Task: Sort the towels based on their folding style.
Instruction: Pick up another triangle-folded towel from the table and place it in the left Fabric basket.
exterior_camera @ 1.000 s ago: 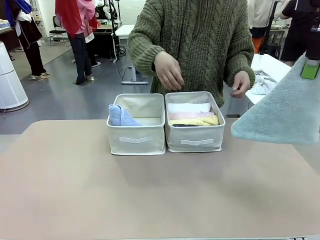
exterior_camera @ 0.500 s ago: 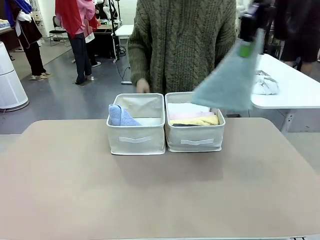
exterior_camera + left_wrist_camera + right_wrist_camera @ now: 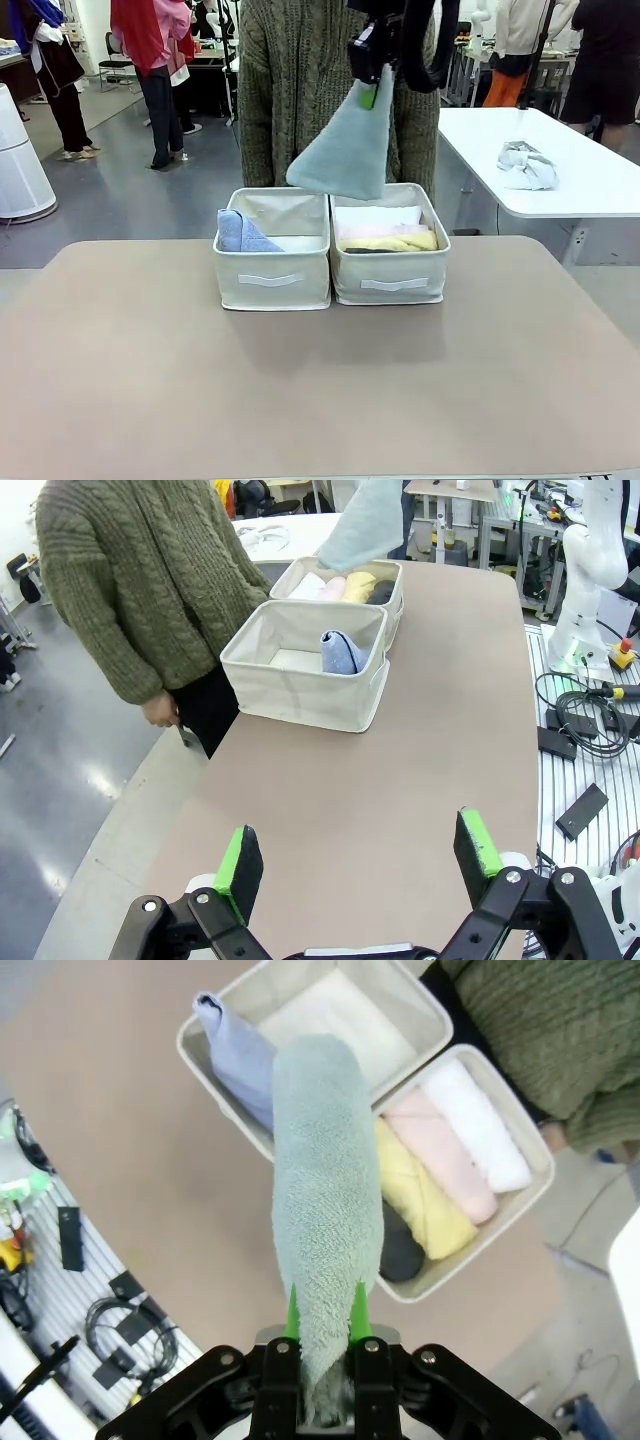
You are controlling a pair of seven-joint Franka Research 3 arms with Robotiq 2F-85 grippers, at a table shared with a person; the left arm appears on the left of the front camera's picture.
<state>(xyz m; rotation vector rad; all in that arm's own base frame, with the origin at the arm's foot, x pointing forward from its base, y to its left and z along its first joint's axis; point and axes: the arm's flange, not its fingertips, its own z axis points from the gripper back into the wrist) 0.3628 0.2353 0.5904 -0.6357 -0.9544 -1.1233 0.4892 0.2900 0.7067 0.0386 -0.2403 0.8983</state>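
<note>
- You have two cream fabric bins side by side, touching, near the far edge of the desk [image 3: 320,400], in front of a person in a green knit sweater [image 3: 300,90].
- The left bin [image 3: 271,280] holds one light blue cone-fold towel [image 3: 240,234], leaning at its left side; the rest of its floor is bare.
- The right bin [image 3: 390,278] holds four rolls lying parallel: white towel [image 3: 378,214] farthest from you, then pink towel [image 3: 380,230], yellow towel [image 3: 390,242], and dark grey towel [image 3: 362,250] at the near wall.
- Your right pincer [image 3: 372,92] is clamped on the narrow tip of the grey-green cone towel [image 3: 345,150], which hangs in the air above the seam between the two bins, wide end down.
- Your left pincer [image 3: 360,855] stands apart and holds nothing, above the bare desk at its left end.
- Behind, a white side table [image 3: 560,170] carries a lumpy white-and-grey cloth bundle [image 3: 526,166]; other people stand on the grey floor farther back.
</note>
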